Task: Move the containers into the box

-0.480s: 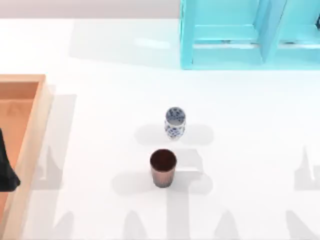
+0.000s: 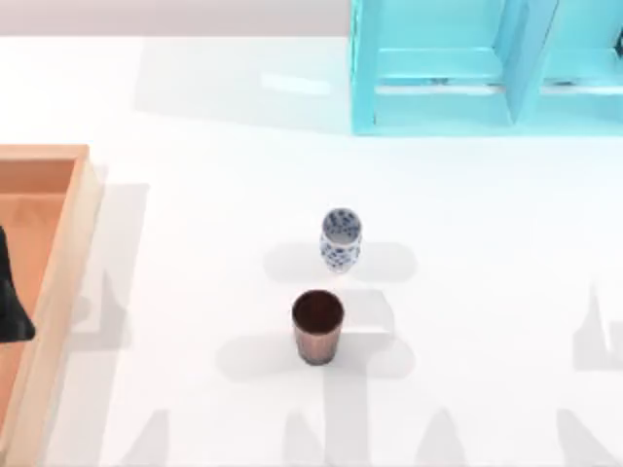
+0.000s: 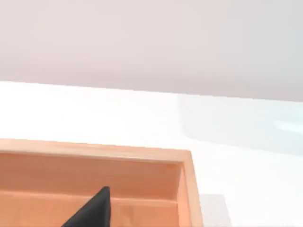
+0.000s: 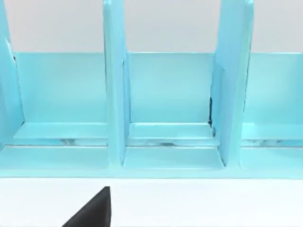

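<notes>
Box [image 2: 58, 253] at table's left has left arm [image 2: 12, 309] over it; jaw state unclear.

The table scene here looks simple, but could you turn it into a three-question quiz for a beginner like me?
1. True or false: the white vase with blue pattern already stands inside the wooden box.
2. Which container is nearer the top view's bottom edge? A) the vase B) the reddish-brown ribbed cup C) neither, they are level
3. Fill in: the left gripper hangs over the ______, at the table's left edge.

Key
1. False: it stands on the white table, apart from the box.
2. B
3. box. The turquoise shelf unit stands at the far right.
</notes>
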`<act>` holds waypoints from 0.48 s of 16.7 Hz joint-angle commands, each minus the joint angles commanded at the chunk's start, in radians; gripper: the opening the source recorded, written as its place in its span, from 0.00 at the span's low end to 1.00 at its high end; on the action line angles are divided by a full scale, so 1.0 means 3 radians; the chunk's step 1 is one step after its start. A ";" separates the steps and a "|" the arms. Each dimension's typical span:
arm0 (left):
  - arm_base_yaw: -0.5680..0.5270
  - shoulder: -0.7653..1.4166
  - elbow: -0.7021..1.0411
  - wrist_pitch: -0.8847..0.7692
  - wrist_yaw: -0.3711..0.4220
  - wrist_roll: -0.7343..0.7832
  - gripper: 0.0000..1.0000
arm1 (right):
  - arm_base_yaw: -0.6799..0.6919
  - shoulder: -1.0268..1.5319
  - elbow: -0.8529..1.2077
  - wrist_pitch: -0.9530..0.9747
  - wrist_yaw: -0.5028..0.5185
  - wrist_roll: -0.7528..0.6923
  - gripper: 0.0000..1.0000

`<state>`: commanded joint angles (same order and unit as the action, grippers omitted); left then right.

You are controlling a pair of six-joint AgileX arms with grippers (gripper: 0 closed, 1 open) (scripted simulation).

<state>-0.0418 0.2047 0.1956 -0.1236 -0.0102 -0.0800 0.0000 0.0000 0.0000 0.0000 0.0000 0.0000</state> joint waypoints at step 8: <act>-0.0509 0.2328 0.2104 -0.1553 -0.0156 -0.0757 1.00 | 0.0000 0.0000 0.0000 0.0000 0.0000 0.0000 1.00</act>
<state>-0.1944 0.9032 0.8267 -0.5896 -0.0569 -0.3070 0.0000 0.0000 0.0000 0.0000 0.0000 0.0000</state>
